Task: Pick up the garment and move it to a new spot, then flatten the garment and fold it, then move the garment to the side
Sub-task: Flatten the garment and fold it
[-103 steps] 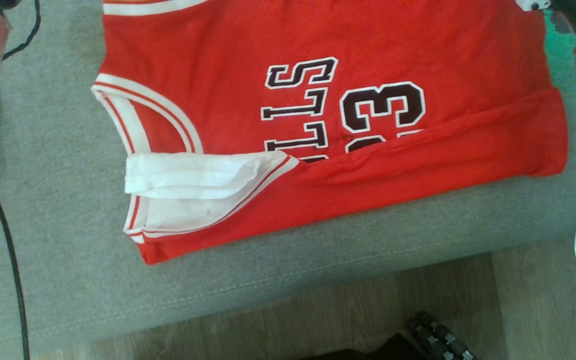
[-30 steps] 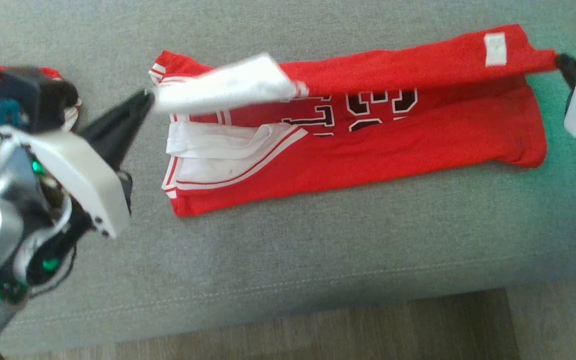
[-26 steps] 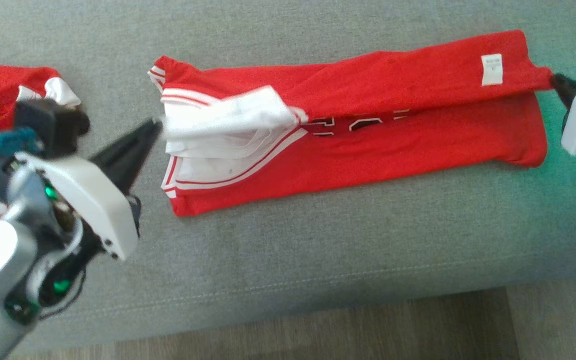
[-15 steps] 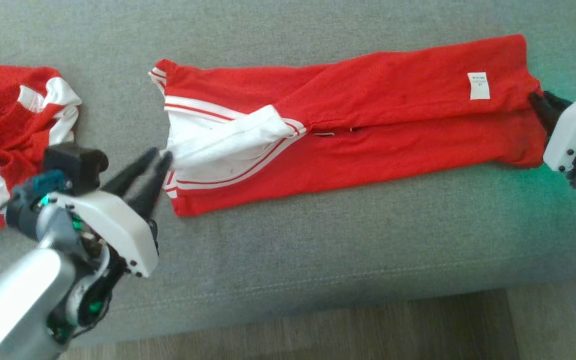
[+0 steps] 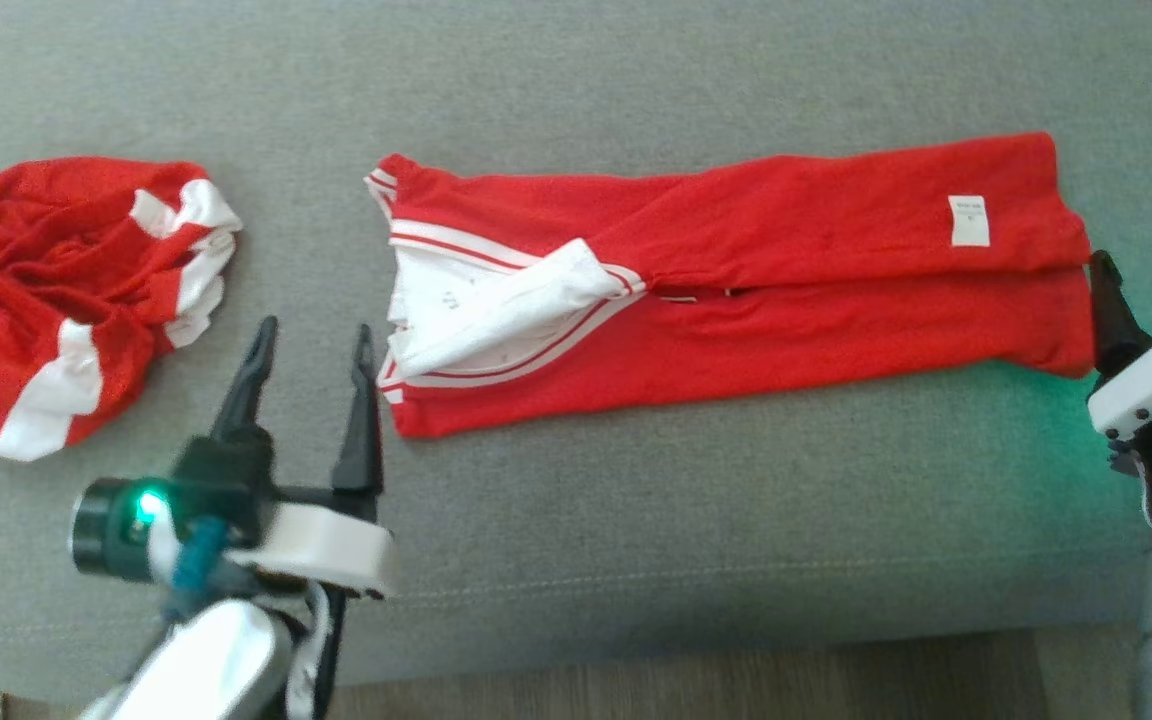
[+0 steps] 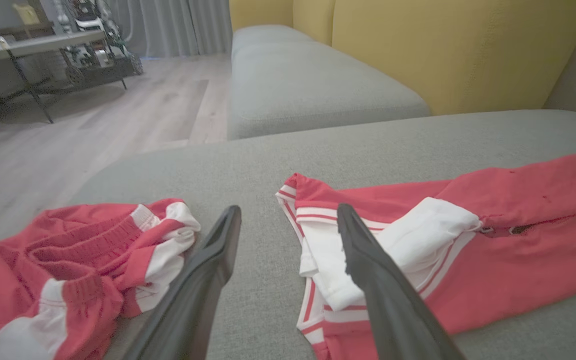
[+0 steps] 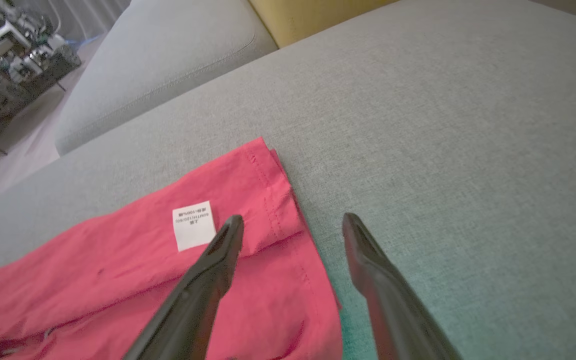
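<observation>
Opened left tool (image 5: 315, 330) and right tool (image 5: 1131, 270) wide, both now empty. Let go of long red fabric jersey with white trim (image 5: 786, 330), laid folded lengthwise on grey sofa cushion (image 5: 636, 520). Judged lengthwise fold finished; crosswise fold and shift aside remaining.

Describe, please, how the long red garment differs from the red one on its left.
The folded jersey lies flat in a long strip; the crumpled garment sits bunched in a heap. The folded jersey carries a small white label; the crumpled garment has broad white bands. Both are red and white, on the grey cushion.
</observation>
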Robot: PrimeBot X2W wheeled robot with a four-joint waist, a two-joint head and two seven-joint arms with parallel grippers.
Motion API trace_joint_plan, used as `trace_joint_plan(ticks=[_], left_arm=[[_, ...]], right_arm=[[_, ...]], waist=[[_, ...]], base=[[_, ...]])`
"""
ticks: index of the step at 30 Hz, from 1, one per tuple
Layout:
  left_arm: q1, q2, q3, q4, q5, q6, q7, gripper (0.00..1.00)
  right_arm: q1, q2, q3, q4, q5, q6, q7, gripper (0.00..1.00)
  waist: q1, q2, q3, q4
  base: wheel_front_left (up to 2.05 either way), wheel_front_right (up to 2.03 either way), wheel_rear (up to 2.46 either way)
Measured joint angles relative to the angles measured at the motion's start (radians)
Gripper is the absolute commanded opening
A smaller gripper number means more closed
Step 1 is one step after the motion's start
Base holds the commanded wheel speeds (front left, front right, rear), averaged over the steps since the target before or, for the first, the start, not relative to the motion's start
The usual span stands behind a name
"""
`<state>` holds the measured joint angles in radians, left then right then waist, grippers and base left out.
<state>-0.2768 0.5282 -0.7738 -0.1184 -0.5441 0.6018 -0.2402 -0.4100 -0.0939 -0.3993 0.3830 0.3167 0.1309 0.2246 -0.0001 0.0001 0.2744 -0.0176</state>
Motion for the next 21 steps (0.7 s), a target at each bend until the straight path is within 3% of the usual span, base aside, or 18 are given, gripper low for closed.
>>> trace_joint_plan(ticks=[3, 7, 13, 21], left_arm=[[0.013, -0.022, -0.024, 0.002, 0.096, 0.051, -0.008, 1.00], [0.027, -0.044, -0.059, 0.029, 0.184, 0.077, -0.009, 1.00], [0.036, -0.114, -0.094, 0.063, 0.265, 0.080, -0.009, 1.00], [0.046, -0.150, -0.085, 0.098, 0.305, 0.077, -0.009, 1.00]], right_arm=[[-0.034, 0.021, -0.054, 0.060, -0.026, 0.000, -0.037, 1.00], [-0.091, 0.024, -0.100, 0.153, -0.097, 0.000, -0.063, 1.00], [-0.187, -0.015, -0.232, 0.357, -0.263, 0.000, -0.076, 1.00], [-0.282, -0.056, -0.348, 0.513, -0.451, 0.000, -0.093, 1.00]], waist=[[0.0000, 0.0000, -0.017, 0.019], [0.0000, 0.0000, -0.028, 0.041], [0.0000, 0.0000, -0.032, 0.100], [0.0000, 0.0000, -0.016, 0.158]], base=[[0.00, 0.00, 0.00], [0.00, 0.00, 0.00], [0.00, 0.00, 0.00], [0.00, 0.00, 0.00]])
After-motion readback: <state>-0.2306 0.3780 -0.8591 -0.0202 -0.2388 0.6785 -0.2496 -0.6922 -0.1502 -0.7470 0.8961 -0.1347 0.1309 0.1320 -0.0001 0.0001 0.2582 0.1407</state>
